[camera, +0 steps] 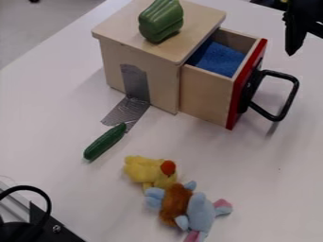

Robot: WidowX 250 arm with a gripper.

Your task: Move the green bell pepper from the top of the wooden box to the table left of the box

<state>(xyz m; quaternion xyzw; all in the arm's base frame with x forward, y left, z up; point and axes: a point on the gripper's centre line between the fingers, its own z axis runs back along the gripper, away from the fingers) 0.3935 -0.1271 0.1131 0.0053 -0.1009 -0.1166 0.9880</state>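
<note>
- Drawer of pale wood with a red front [209,92] stands pulled out from the right side of the pale wooden box [161,87]. Its black bent handle [252,87] juts towards the worktop's right side.
- Pulling the drawer out looks done, or nearly so. Its red front stands well apart from the box, so any shutting of it is wholly undone.
- Black two-finger gripper [304,38] hangs above the handle, near the top right, and apart from it. I cannot tell whether it is released or clenched; no held object can be made out.
- Blue soft-looking piece [217,59] lies inside the drawer, seemingly cloth or foam.
- Green ribbed toy pepper [161,21] rests on the box's flat top, in from its edges, and has not been put in the drawer.
- Dark green toy cucumber [105,142] lies on the white worktop [259,184], just beside the silver-grey tape [134,80] that runs down from the box.
- Yellow plush toy with an orange beak [144,170], brown plush toy [174,203] and light-blue plush toy with pink parts [200,212] lie bunched together, towards the worktop's near edge. None of them is put away in the drawer either.
</note>
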